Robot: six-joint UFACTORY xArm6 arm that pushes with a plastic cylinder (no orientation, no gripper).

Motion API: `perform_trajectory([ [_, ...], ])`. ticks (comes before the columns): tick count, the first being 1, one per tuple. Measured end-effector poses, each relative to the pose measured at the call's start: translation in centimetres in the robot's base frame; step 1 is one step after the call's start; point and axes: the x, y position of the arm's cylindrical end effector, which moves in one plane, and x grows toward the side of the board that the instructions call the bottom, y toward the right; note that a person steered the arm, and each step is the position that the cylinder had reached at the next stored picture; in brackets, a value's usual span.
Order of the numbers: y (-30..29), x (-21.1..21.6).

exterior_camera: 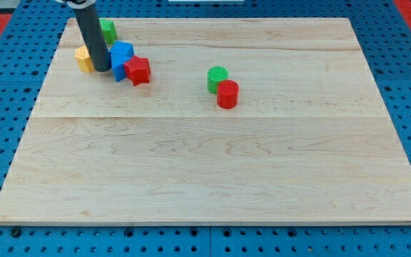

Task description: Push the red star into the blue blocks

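Note:
The red star [138,70] lies at the view's upper left and touches the blue blocks [122,57] on their right side. The blue blocks sit packed together; their shapes are hard to make out. My tip [101,68] stands just left of the blue blocks, between them and a yellow block [84,58]. The rod rises from there to the view's top edge and hides part of the yellow block.
A green block [108,30] sits near the board's top edge, behind the rod. A green cylinder [217,77] and a red cylinder [227,94] touch each other right of the board's centre. The wooden board [212,171] lies on a blue pegboard.

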Motion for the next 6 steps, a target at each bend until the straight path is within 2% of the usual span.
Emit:
perform_trajectory([
  [1,0.7,5.4],
  [2,9.3,5.8],
  [3,8.3,2.1],
  [4,7.1,0.5],
  [5,9.9,7.9],
  [6,16.4,11.1],
])
